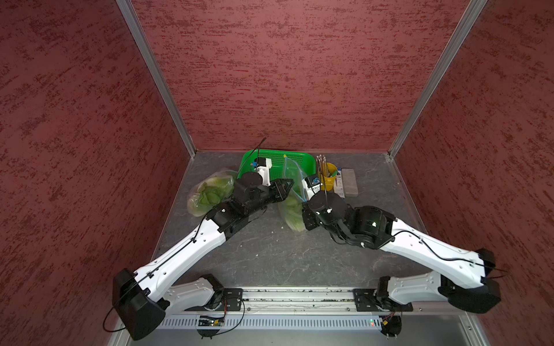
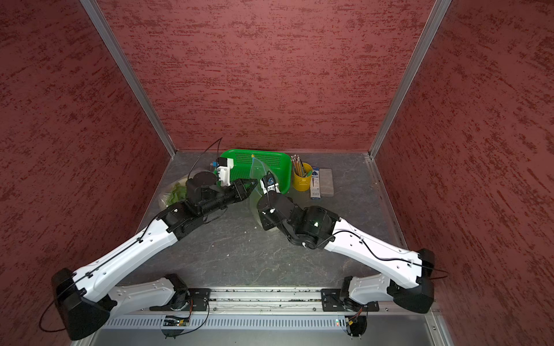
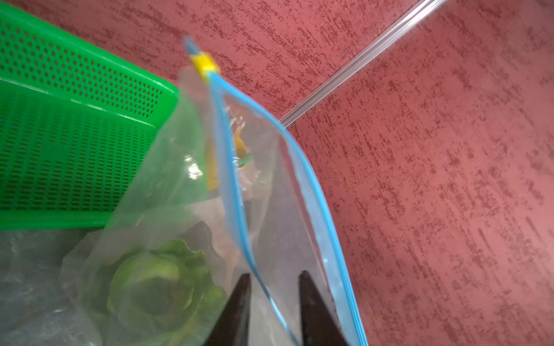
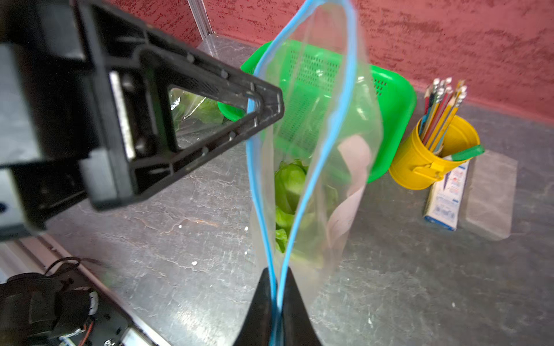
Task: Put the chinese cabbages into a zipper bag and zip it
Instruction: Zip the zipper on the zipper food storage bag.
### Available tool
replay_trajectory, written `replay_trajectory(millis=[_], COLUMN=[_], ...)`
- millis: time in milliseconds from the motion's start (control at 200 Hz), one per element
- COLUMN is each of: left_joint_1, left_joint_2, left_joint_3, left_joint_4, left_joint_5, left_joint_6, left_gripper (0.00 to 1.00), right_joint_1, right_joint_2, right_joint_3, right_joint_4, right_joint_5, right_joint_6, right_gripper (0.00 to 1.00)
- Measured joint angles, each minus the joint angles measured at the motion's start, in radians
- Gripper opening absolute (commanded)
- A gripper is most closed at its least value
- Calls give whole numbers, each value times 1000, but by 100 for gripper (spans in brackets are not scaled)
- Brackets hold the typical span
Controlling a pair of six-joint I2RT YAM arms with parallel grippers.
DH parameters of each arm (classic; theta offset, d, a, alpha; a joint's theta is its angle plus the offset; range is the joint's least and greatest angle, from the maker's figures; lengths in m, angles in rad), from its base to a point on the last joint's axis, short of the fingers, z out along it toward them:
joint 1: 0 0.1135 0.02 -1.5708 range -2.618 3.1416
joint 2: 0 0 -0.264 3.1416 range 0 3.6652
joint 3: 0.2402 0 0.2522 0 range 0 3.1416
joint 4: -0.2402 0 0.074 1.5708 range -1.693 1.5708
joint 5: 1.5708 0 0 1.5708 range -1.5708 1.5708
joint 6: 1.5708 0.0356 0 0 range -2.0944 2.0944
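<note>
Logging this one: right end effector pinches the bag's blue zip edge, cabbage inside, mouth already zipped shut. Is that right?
Not zipped: in the right wrist view the zipper bag has its blue tracks bowed apart, mouth open. The right end effector does pinch that edge, and chinese cabbages lie inside.

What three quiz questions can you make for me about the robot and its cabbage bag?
1. Pick one: what is the right gripper pinching? A the green basket; B the blue rim of the zipper bag; C nothing at all.
2. True or false: a chinese cabbage already lies inside the bag.
3. Fill the gap: the left gripper has its jaws ___, one on each side of a blue lip of the bag.

Key: 1 B. 2 True. 3 open.
</note>
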Motion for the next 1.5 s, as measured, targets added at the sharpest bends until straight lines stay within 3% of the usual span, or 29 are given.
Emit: replay_trajectory(millis=[40,105,321,641,1007,1212,1503], left_joint_1=[13,61,332,568,576,562,437], left_joint_2=[-12,-42,-153,-230,-224,-154,-86], left_joint_3=[0,0,-27,-283,-464,-533,-533], left_joint_4=[0,1,26,188,387,513,593], left_joint_5=[9,37,154,468,709,764,773], left_joint_6=[14,52,208,405,521,549,641], left_gripper=[52,52,54,54,52,50,45], right_joint_1=[0,-2,-37,-148,-191,-217,-245], right_joint_2=[0,0,-66,-220,-278,-331,-364], right_joint_3=[0,0,-70,-216,-375,-408,-476], right_joint_4=[5,16,140,330,397,416,457], right_joint_5=[16,41,64,23,-25,-35,-59], right_joint_6=[-14,-45,-239,-496,-553,-544,-506], right_gripper=[4,2,0,0,0,0,0])
